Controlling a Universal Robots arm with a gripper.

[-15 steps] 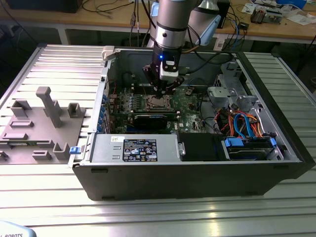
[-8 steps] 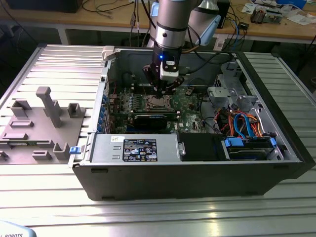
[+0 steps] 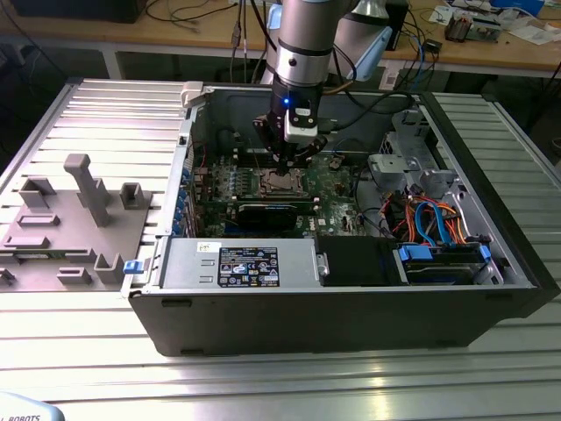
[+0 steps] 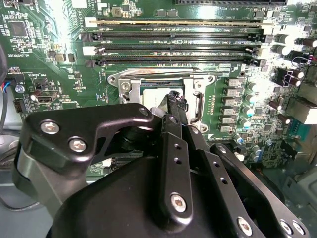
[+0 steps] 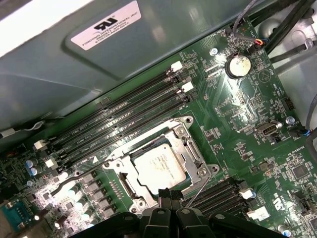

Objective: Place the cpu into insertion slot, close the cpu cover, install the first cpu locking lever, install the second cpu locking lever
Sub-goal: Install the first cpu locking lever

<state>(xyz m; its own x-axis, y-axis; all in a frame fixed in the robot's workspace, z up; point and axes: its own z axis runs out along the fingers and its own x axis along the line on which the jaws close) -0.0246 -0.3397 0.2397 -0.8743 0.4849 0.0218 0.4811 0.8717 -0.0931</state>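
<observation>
Claw poised at the edge of the insertion slot, cpu seated inside it

In the exterior view the claw (image 3: 294, 158) hangs inside the open computer case (image 3: 351, 307), just above the insertion slot (image 3: 282, 181) on the green motherboard (image 3: 337, 180). In both wrist views the cpu (image 5: 161, 166) (image 4: 151, 89) lies flat in that slot, with the cpu cover (image 5: 192, 151) framing it and its silver top showing through the window. The claw (image 5: 171, 194) (image 4: 174, 99) has its fingertips pressed together at the slot's rim, beside a thin wire lever (image 4: 200, 105); whether they pinch that lever cannot be told. Long black memory slots (image 5: 124, 119) run along the slot's far side from the claw.
</observation>
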